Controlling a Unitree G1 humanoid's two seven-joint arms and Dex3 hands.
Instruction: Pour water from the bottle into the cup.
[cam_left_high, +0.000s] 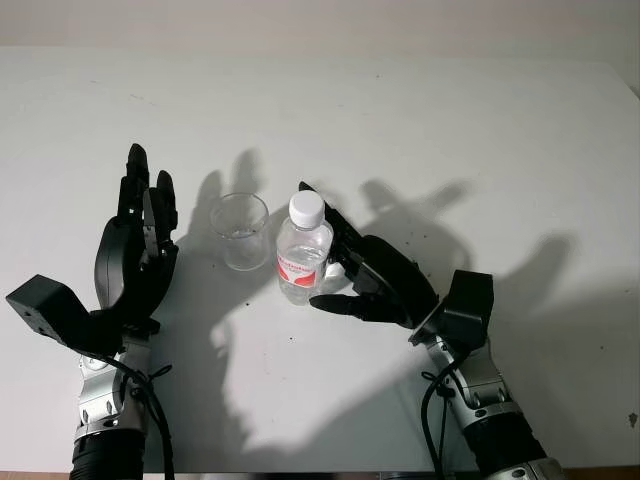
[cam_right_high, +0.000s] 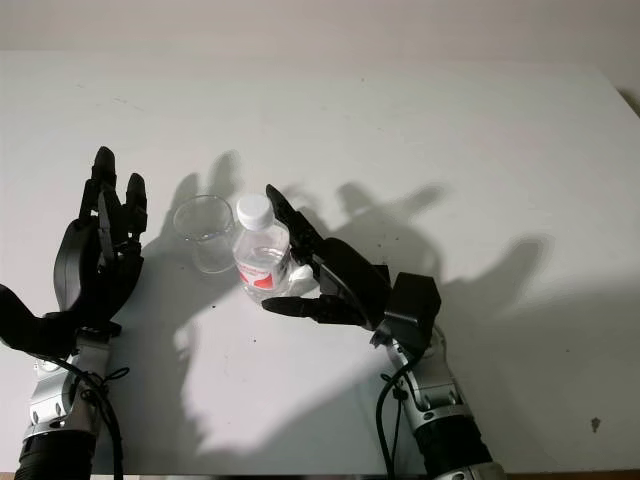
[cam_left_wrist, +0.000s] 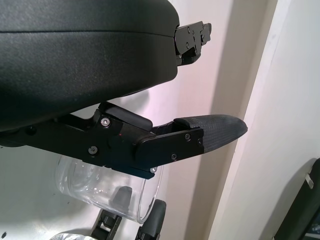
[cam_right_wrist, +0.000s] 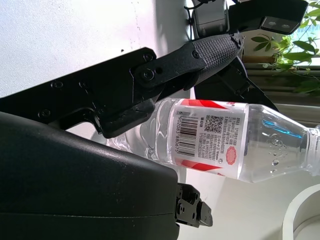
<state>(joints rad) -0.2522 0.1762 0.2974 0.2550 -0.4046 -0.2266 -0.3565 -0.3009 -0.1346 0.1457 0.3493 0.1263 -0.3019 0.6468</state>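
Black right hand (cam_left_high: 345, 270) mid-frame, fingers open round the capped clear plastic water bottle (cam_left_high: 302, 250), not yet gripping — should clamp at the label w/o nudging the clear glass cup (cam_left_high: 240, 230) just left; black left hand (cam_left_high: 140, 240) open, frame left.

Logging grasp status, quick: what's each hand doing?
Left hand: open, beside the cup.
Right hand: open around the bottle, not gripping.

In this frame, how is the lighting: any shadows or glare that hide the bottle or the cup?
Left eye view: hard multiple shadows fan up and rightward from both hands across the white table; the clear cup and water bottle stay readable. Right wrist view: the bottle label is sharp, and the window behind is bright. Left wrist view: the left hand shades the cup, with no glare.
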